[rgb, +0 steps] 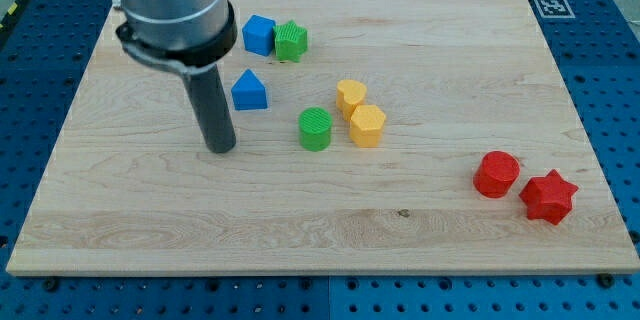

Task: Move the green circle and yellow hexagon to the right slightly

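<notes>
The green circle stands near the board's middle. The yellow hexagon is just to its right, a small gap between them. A yellow heart touches the hexagon's upper left. My tip rests on the board to the left of the green circle, well apart from it, and below the blue triangular block.
A blue cube and a green star sit side by side near the view's top. A red circle and a red star lie at the lower right. The wooden board lies on a blue perforated table.
</notes>
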Controlling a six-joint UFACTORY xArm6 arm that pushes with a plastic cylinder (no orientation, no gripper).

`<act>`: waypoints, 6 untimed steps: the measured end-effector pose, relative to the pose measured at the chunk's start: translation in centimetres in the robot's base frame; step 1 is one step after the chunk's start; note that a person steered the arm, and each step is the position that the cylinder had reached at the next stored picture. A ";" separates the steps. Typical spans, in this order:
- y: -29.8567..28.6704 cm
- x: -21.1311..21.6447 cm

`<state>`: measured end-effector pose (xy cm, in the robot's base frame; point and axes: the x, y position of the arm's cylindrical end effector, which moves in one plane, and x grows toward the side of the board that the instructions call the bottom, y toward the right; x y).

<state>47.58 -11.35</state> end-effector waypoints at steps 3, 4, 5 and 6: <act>10.0 -0.4; 14.3 -0.4; 16.9 -1.9; 19.9 -3.3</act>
